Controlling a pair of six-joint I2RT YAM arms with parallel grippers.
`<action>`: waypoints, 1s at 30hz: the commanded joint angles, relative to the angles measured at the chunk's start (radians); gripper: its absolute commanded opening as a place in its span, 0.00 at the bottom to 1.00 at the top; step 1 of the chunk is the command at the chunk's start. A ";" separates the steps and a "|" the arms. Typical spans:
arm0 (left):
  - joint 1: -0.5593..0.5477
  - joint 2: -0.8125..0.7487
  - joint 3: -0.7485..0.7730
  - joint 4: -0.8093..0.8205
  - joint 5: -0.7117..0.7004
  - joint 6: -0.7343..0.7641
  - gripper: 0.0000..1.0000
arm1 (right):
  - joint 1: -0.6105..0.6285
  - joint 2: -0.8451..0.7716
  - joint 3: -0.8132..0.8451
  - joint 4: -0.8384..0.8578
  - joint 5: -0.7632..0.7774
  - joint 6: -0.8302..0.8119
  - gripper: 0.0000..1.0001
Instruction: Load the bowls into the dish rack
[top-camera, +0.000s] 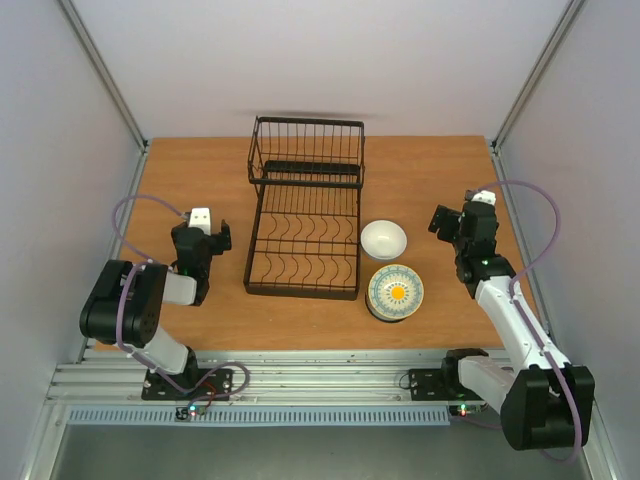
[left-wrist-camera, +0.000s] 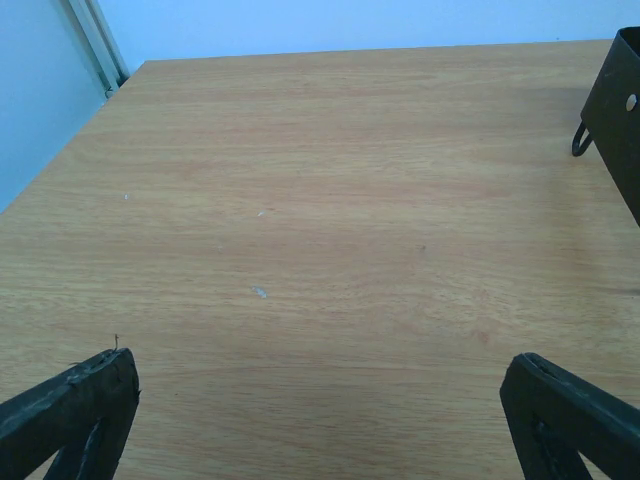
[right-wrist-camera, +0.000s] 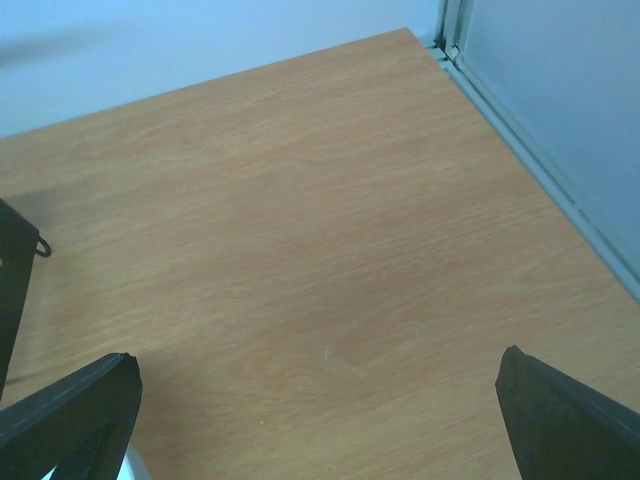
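The dish rack (top-camera: 303, 290) stands in the middle of the worktop (top-camera: 200, 170). Just beside its right side are a white bowl (top-camera: 384, 240) and, closer to the near edge, a stack of bowls (top-camera: 395, 291) with a yellow centre on top. The left gripper (left-wrist-camera: 318, 368) and the right gripper (right-wrist-camera: 315, 365) are both released, jaws wide apart above bare wood.

Black-and-white left arm (top-camera: 125, 300), right arm (top-camera: 511, 322), purple cables (top-camera: 148, 198)

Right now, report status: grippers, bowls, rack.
Left gripper open, empty; right gripper open, empty. White bowl and yellow-centred bowl on table, right of dish rack; rack unloaded. Nothing in the way.
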 joint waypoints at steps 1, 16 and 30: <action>0.005 -0.016 0.017 0.082 -0.004 -0.008 0.99 | 0.005 -0.031 -0.007 -0.033 0.013 0.036 0.99; 0.005 -0.018 0.017 0.081 -0.004 -0.008 0.99 | 0.006 0.062 0.199 -0.268 0.160 0.170 0.99; 0.011 -0.018 0.022 0.071 0.014 -0.010 0.99 | 0.005 0.259 0.231 -0.326 0.050 0.288 0.99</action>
